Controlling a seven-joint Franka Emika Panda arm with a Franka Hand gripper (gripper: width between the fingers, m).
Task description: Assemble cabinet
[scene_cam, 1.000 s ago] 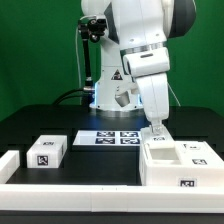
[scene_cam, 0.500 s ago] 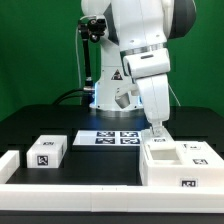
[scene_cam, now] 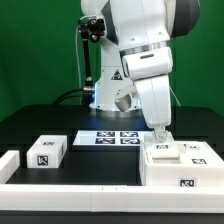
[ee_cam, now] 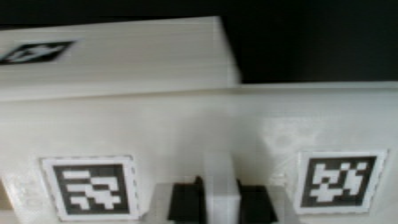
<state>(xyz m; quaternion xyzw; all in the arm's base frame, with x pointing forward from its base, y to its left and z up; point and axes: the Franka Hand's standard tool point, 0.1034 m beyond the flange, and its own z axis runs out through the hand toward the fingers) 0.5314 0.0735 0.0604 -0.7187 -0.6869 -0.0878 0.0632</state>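
Table [scene_cam: 28, 125]: black and mostly bare, with a low white rail along the near edge.
Arm [scene_cam: 140, 60]: reaches down over the exterior view's right, wrist close to vertical.
Cabinet [scene_cam: 165, 170]: sits on the table at the exterior view's right front, upright, with its open compartments facing up. One tag shows on the front face, and more show on top in the wrist view [ee_cam: 196, 130].
Marker board [scene_cam: 108, 138]: flat on the table just behind and beside the cabinet, not touching it as far as I can see.
Block [scene_cam: 47, 152]: small, two tags, well apart at the exterior view's left. Not involved.
Gripper [scene_cam: 160, 134]: tips are down at the cabinet's rear top edge. In the wrist view [ee_cam: 205, 200] the fingers [ee_cam: 182, 200] stand close together with a pale sliver between them. They pinch a thin part there.
Step, as judged: gripping a thin part at that rear edge to slide it forward along the cabinet's top.
Doing it well: centre the fingers on the part so both pads bear evenly. Confirm the hold before any push. Move slowly and low, because a thin sliding part pushed askew could jam.
Risk: an off-centre grip could skid the cabinet along the table.
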